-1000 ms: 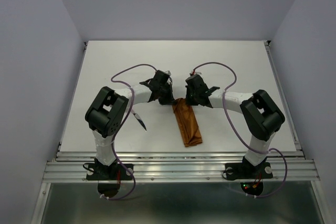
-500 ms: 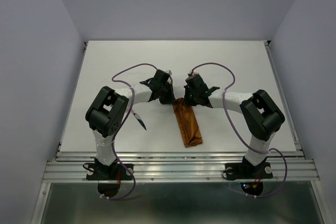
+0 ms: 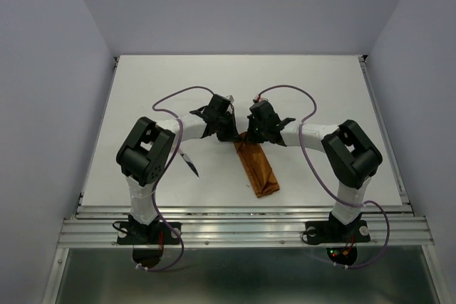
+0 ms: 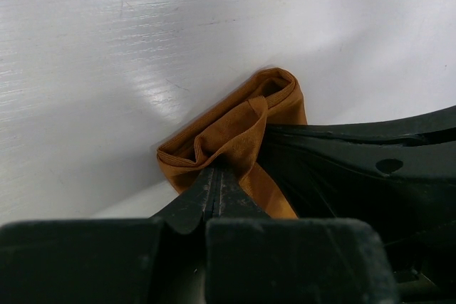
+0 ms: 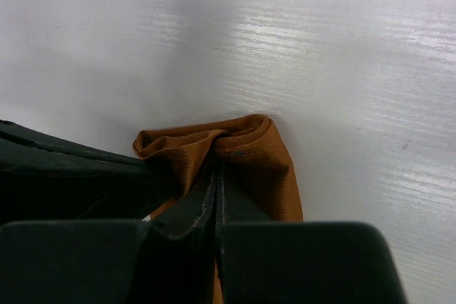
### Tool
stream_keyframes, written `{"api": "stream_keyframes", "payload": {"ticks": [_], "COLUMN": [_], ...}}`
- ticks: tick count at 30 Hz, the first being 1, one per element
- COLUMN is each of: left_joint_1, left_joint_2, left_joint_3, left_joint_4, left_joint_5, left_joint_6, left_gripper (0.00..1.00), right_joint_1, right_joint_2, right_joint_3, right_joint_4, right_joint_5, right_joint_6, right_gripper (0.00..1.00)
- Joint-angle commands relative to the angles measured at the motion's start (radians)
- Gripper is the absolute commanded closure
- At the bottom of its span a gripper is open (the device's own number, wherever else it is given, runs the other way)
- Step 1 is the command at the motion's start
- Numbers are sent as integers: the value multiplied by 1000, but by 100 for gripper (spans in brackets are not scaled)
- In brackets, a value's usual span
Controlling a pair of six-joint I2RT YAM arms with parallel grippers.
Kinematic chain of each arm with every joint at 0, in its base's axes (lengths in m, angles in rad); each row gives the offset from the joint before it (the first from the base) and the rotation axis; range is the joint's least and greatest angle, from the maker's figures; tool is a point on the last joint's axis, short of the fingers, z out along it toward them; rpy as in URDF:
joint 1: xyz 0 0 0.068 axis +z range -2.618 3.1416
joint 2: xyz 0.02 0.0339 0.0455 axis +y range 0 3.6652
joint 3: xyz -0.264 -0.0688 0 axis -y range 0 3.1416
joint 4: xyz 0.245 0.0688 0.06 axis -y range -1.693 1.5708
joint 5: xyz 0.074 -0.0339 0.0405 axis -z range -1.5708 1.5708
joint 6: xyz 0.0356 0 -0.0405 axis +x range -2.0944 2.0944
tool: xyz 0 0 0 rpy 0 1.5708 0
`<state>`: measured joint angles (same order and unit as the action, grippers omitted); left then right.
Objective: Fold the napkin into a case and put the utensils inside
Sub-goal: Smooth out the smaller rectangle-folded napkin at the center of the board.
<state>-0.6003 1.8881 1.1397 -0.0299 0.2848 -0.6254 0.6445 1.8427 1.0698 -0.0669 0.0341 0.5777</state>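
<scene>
The rust-orange napkin (image 3: 258,169) lies folded into a slim case-like strip at the table's middle, its far end bunched and raised. My left gripper (image 3: 233,137) is shut on that far end from the left. My right gripper (image 3: 251,137) is shut on it from the right, close beside the left one. In the left wrist view the shut gripper (image 4: 217,170) pinches a fold of the napkin (image 4: 239,122). The right wrist view shows the gripper (image 5: 218,169) shut on the napkin (image 5: 260,158). One slender silver utensil (image 3: 189,162) with a dark pointed end lies left of the strip, beside the left arm.
Purple cables (image 3: 171,99) loop from both arms over the white table (image 3: 320,83). Grey walls enclose the table on three sides. A metal rail (image 3: 242,229) runs along the near edge by the arm bases.
The right gripper has edged left toward the left gripper, bunching the napkin's far end. The strip's near end has swung slightly to the right. Both grippers stay shut.
</scene>
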Motion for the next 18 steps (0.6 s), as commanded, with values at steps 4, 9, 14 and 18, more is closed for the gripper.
{"api": "stream_keyframes", "payload": {"ticks": [4, 9, 14, 18], "left_joint_1": [-4, -4, -4, -4], "left_joint_2": [-15, 22, 28, 25], "left_joint_3": [28, 41, 45, 48], "left_joint_4": [22, 22, 56, 59], "left_joint_5": [39, 42, 50, 53], "left_joint_6": [4, 4, -8, -10], "left_gripper": [100, 100, 100, 100], "right_joint_1": [24, 24, 34, 34], "right_joint_2": [30, 35, 29, 33], "right_joint_3": [28, 32, 9, -5], "right_joint_4": [29, 29, 33, 41], "right_joint_5": [-22, -23, -20, -23], "right_joint_6": [16, 19, 22, 28], "right_gripper": [99, 99, 99, 99]}}
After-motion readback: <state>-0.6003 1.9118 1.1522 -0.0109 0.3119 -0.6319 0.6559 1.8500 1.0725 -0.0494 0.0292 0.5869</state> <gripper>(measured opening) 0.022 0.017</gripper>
